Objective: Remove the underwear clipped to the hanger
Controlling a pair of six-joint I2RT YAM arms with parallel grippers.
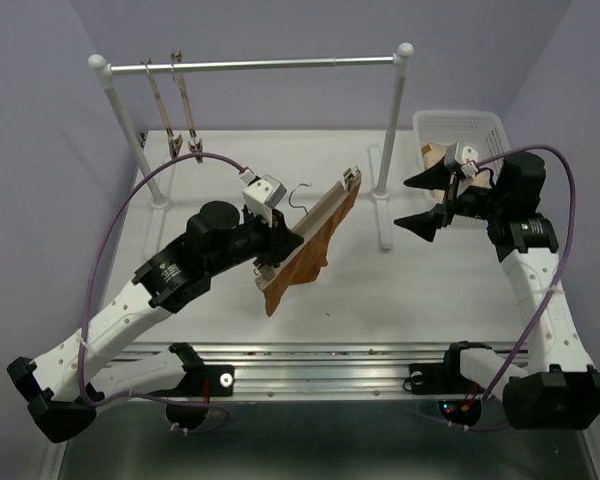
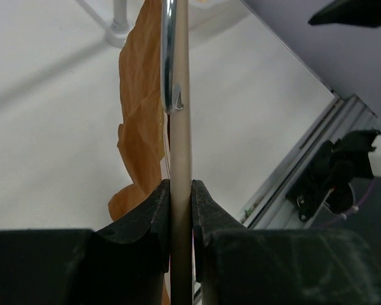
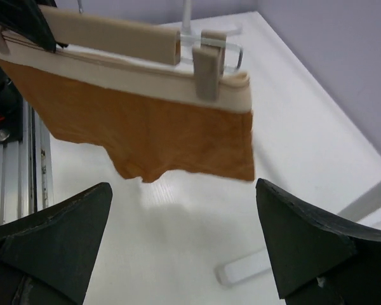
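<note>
Along the near edge of the bench runs a grooved metal rail, and past it the table top is plain matte white. Around mid-bench, a bit left of centre, the left gripper has its jaws clamped on the wooden bar of the hanger, held tilted off the surface. The underwear hangs from it, its pale waistband pinched in the clip. Toward the right edge the right gripper hovers, jaws spread wide, holding nothing. Further back there's a white rack with two bare hangers near the far left corner, a white basket in the far right corner, and lavender walls all round.
</note>
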